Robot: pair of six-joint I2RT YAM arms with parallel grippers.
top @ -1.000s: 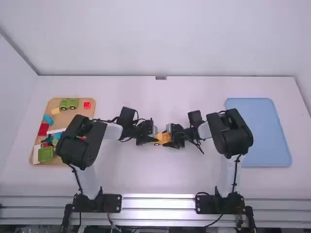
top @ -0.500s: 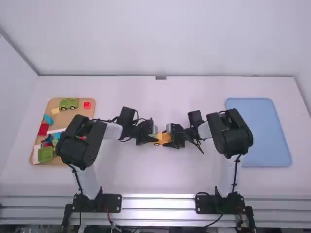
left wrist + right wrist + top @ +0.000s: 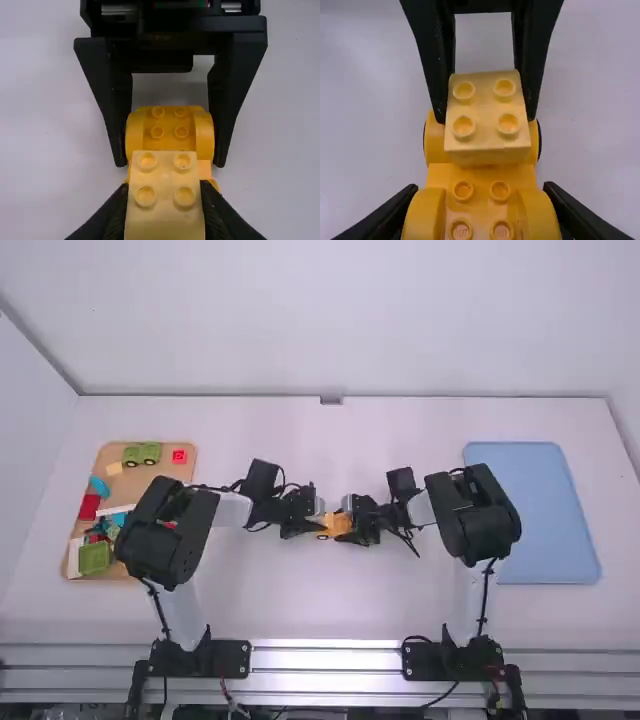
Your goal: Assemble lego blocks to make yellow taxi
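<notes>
Near the table's middle, my left gripper (image 3: 316, 524) and right gripper (image 3: 354, 528) face each other over the orange-yellow car base (image 3: 335, 524). In the left wrist view, my left gripper (image 3: 165, 220) is shut on a pale yellow block (image 3: 164, 192) with studs on top. The right wrist view has my right gripper (image 3: 481, 220) shut on the studded fender end of the car base (image 3: 481, 175). The pale block (image 3: 486, 112) lies over the base's other end, between the wheels, looking slightly tilted. I cannot tell whether it is pressed fully down.
At the left, a wooden tray (image 3: 112, 478) holds a green wheeled base (image 3: 142, 454), a red block (image 3: 180, 456), a green block (image 3: 95, 558) and several other pieces. A blue tray (image 3: 532, 512) lies at the right.
</notes>
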